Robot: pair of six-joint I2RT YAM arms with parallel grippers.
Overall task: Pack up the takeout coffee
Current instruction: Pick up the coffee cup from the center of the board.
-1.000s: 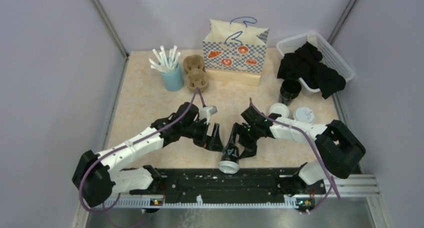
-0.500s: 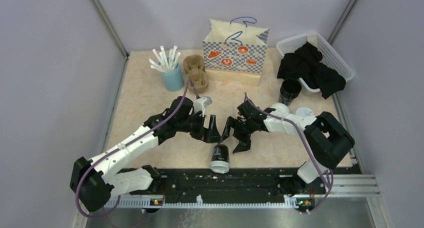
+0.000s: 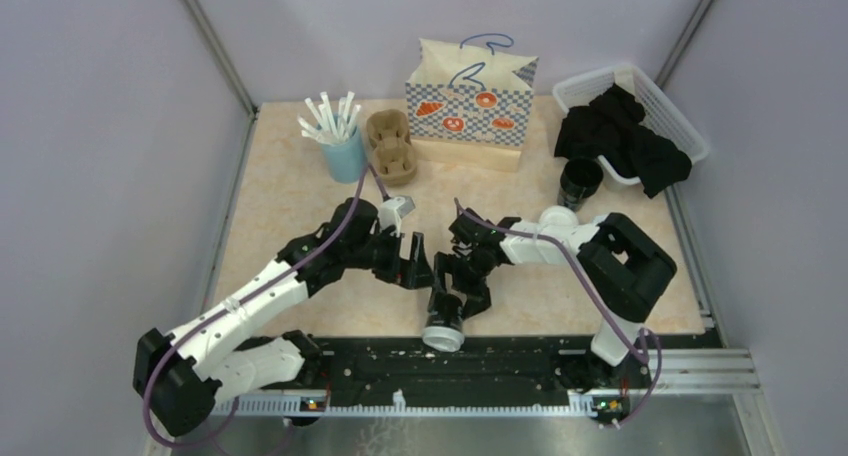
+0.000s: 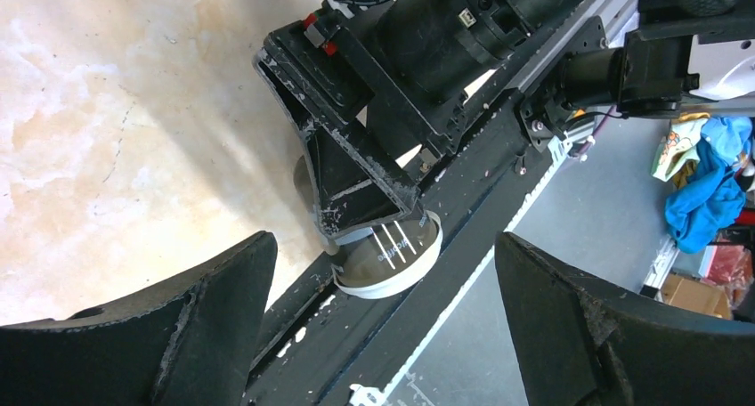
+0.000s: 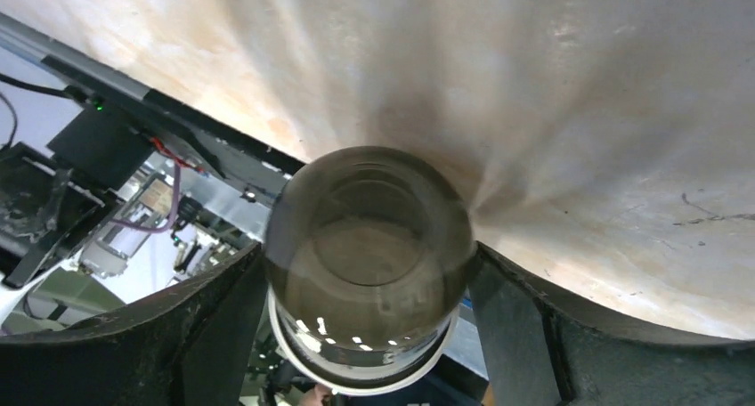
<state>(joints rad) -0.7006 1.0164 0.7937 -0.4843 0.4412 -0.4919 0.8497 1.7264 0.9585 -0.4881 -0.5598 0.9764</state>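
While your right hand (image 3: pixel 455 298) straddles the tipped coffee cup (image 5: pixel 369 246), grip uncertain, squeeze its light, crushable plastic wall gently.

Two black cups: lidded cup (image 3: pixel 441 324) between the jaws of the right gripper (image 5: pixel 367 255), open cup (image 3: pixel 579 183) well beyond. One each: paper bag (image 3: pixel 470 106), pulp carrier (image 3: pixel 392 146), basket (image 3: pixel 660 101), straw cup (image 3: pixel 347 158).

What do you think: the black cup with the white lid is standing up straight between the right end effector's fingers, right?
Not quite. The black cup with the white lid is between the right end effector's fingers, but it is not standing up straight. It is lying on its side, with the lid pointing toward the arms' bases. The top external view shows this.
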